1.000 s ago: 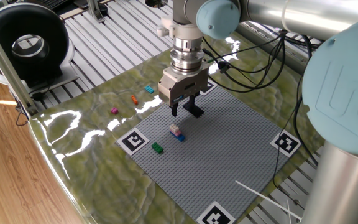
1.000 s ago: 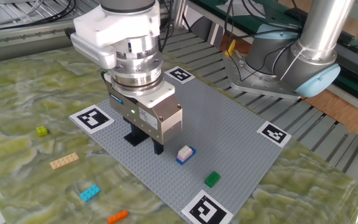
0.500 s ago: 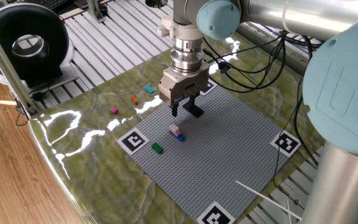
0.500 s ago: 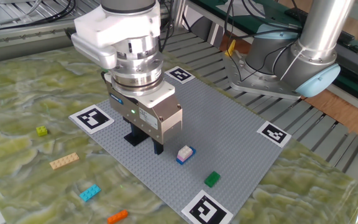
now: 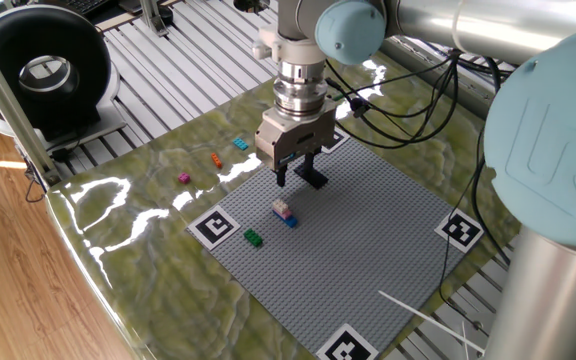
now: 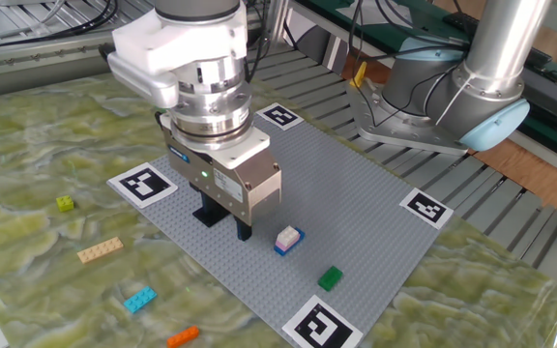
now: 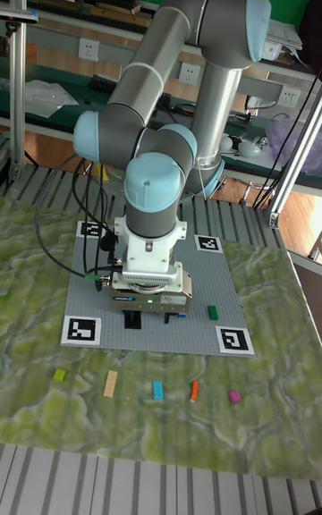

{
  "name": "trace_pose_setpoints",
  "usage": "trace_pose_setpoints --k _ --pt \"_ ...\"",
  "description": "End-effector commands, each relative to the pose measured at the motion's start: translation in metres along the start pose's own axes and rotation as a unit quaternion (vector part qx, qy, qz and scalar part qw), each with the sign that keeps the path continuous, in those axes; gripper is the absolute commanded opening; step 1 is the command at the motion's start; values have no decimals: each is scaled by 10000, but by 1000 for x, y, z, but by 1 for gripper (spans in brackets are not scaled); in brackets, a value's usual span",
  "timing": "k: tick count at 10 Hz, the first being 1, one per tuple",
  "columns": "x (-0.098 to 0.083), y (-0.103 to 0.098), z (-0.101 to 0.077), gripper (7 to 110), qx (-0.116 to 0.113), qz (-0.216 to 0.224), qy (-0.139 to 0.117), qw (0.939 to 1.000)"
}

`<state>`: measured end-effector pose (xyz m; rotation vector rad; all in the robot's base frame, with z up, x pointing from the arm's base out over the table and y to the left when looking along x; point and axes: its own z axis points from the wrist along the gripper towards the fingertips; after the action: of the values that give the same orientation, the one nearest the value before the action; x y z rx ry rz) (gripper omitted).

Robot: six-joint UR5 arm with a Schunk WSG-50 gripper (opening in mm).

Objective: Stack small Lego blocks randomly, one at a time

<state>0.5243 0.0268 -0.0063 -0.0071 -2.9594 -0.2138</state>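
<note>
A robot arm hung over the near side of a grey studded baseplate (image 6: 356, 208) on a green marbled table (image 6: 27, 155). Compared with the frames a second and half a second before, almost nothing had changed: the gripper (image 6: 222, 224) sat in the same spot, perhaps a touch further toward the table's left edge in the other fixed view, and no brick had moved. That suggested a pause between steps, not a pick under way.

Its two dark fingers pointed down near the dark flat plate (image 6: 207, 212), just beside it; whether they were spread or closed could not be told, and nothing was visibly held.

A white-pink brick on a blue brick (image 6: 287, 240) stood toward the baseplate's near edge, the only stack so far. A green brick (image 6: 330, 278) lay nearer a corner marker tag (image 6: 319, 325). Off the baseplate, along the table's near edge, lay yellow-green (image 6: 65, 203), tan (image 6: 100, 250), cyan (image 6: 139, 300), orange (image 6: 183, 336) and magenta (image 7: 234, 396) bricks, all unstacked.
</note>
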Motion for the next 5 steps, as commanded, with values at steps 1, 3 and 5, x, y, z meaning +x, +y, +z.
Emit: trace_pose_setpoints --k 1,3,5 --pt "1 4 -17 66 -77 55 154 9998" --pt "-4 13 -23 66 -159 85 172 9997" --pt "-9 10 -12 66 -93 91 101 9999"
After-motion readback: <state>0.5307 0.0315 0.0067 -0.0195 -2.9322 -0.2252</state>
